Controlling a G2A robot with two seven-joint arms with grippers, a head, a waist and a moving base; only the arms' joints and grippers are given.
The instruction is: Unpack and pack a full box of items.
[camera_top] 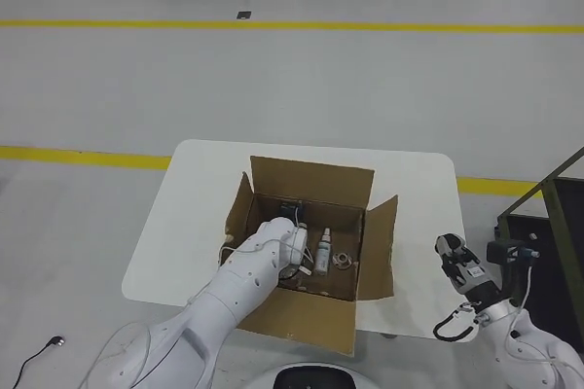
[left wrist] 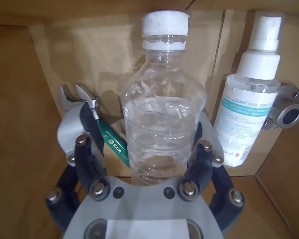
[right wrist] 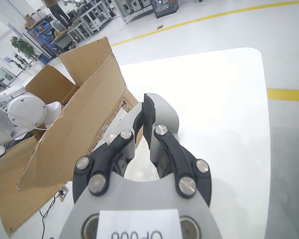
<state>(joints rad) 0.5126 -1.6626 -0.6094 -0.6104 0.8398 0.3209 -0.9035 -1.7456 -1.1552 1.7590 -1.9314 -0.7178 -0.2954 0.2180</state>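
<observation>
Left hand (left wrist: 142, 125), fingers (left wrist: 89, 128) spread astride the clear bottle (left wrist: 162, 105) inside the box (camera_top: 311, 180): centre it, clear of wrench (left wrist: 112, 145) and spray bottle (left wrist: 246, 115), before closing. Right hand (right wrist: 143, 115), pressed together, hangs at the surface (right wrist: 214, 88) edge.

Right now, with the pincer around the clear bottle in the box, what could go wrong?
1. The left pincer stands open around the clear bottle, and the handle of the wrench lies in the gap beside one finger; closing could pinch it too.
2. The bottle looks thin and dented, so a hard squeeze might crumple it or let it slip.
3. The spray bottle lies close beside; lifting could bump it.
</observation>
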